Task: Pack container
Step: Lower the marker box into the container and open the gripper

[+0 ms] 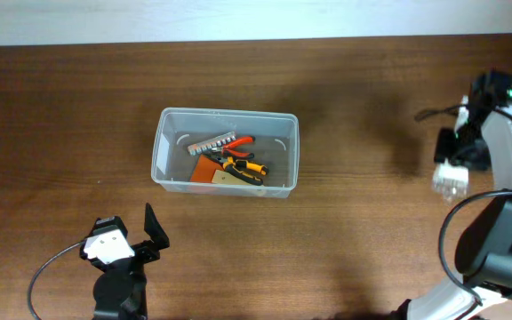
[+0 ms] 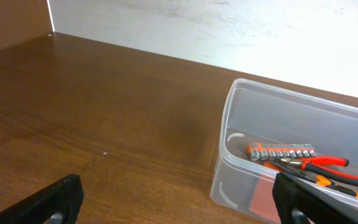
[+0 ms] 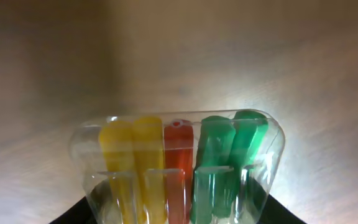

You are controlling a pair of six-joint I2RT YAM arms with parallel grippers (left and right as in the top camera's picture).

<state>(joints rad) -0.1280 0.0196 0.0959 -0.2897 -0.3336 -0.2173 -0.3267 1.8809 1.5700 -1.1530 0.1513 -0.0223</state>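
Tabletop (image 1: 60, 107): container (image 1: 159, 151) lies beyond spread left hand (image 2: 176, 208); right hand (image 1: 452, 169) pinches bit case (image 3: 179, 168).

I see a big brown wooden table (image 1: 60, 107) with dark lines running along the wood. It fills almost all of my overhead view. Past its far edge is a flat white strip (image 1: 238, 18). I can't tell if that is wall or floor. Soft light makes the wood shine a little.
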